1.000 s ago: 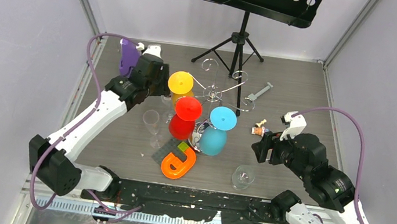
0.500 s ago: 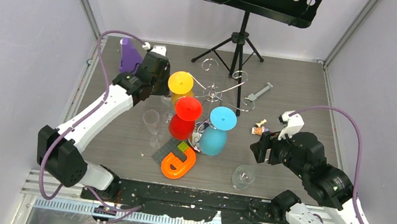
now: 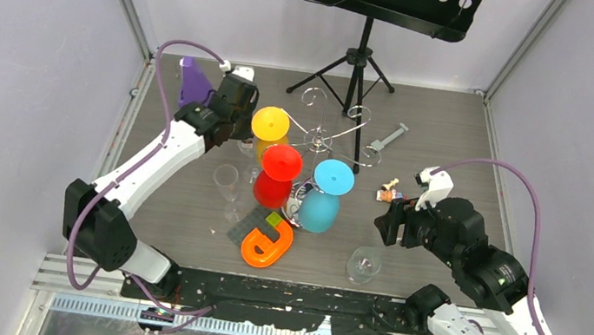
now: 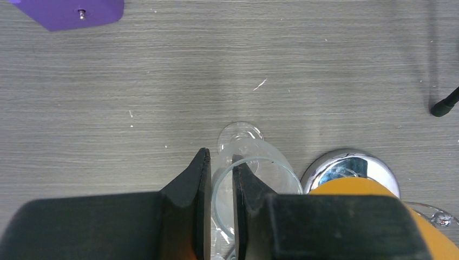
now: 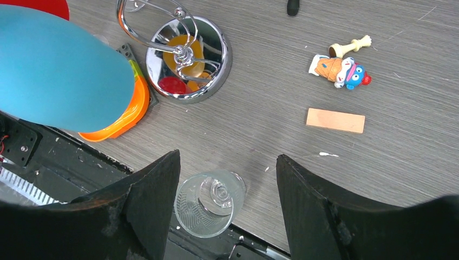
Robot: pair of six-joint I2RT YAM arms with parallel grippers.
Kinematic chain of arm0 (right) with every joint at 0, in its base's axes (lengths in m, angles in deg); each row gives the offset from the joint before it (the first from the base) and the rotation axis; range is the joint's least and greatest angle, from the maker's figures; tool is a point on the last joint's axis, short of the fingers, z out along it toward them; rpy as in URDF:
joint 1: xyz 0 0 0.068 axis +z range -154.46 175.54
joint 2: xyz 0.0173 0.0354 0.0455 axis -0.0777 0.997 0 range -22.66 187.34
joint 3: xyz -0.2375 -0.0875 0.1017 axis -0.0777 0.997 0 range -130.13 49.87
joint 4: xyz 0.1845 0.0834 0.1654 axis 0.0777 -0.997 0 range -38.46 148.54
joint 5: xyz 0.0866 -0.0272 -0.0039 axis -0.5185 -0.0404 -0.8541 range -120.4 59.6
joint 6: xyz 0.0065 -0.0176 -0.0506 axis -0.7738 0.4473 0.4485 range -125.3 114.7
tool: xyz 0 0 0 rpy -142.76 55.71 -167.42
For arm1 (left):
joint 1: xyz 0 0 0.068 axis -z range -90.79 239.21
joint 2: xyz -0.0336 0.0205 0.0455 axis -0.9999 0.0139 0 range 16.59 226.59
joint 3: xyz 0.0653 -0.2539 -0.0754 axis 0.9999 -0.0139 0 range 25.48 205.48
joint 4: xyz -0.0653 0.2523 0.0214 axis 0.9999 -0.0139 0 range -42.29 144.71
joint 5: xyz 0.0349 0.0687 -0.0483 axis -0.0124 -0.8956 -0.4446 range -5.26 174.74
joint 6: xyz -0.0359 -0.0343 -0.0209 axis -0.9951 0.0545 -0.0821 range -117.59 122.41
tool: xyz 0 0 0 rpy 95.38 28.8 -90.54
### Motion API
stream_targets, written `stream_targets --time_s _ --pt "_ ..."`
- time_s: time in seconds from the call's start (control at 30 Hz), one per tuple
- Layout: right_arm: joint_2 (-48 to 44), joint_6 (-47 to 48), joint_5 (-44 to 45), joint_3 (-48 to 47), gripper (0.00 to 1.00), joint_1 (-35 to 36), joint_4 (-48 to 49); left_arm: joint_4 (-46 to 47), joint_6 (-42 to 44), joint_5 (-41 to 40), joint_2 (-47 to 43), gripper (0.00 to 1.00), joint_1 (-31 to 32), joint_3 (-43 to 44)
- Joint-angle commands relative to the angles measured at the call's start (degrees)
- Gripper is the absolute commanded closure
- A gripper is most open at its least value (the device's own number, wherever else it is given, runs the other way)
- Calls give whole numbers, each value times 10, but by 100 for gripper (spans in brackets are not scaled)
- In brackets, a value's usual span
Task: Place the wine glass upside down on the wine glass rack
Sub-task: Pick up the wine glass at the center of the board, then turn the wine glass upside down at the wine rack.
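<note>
At the far left a purple piece is lying on the table. Just to its right my left claw is clenching on the rim of the clear wine glass, with the wall of the bowl running between my two fingers. The glass is sitting mouth up towards my wrist, its foot pointing down at the wood. Whether the foot is touching the table I cannot tell. It is sitting just left of the wine glass rack, beside the round chrome base, and it is not hanging on any wire arm.

A second clear glass is standing nearer, apart from my claw. On the rack a yellow glass, a red glass and a blue glass are hanging upside down. An orange piece is lying on the near side of the base.

Further right a third clear glass is standing close to the near edge. My right claw is hovering above it, released, fingers spread wide and touching nothing. A small toy figure and a wooden block are lying just beyond that claw, on its far side.
</note>
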Motion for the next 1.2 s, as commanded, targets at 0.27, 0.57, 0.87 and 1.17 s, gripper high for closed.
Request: stream_targets --time_s 0.27,0.57,0.87,1.17 --pt "11 3 20 -48 28 -1 14 -32 21 -43 -92 100 -3 43" --pt "35 7 65 -109 28 -1 26 -48 23 -46 -154 100 -3 79" --pt "95 29 112 -252 27 -1 40 -68 30 -75 -243 100 -4 142" --pt "221 2 -78 -456 28 -1 16 -20 28 -76 -363 100 -3 179"
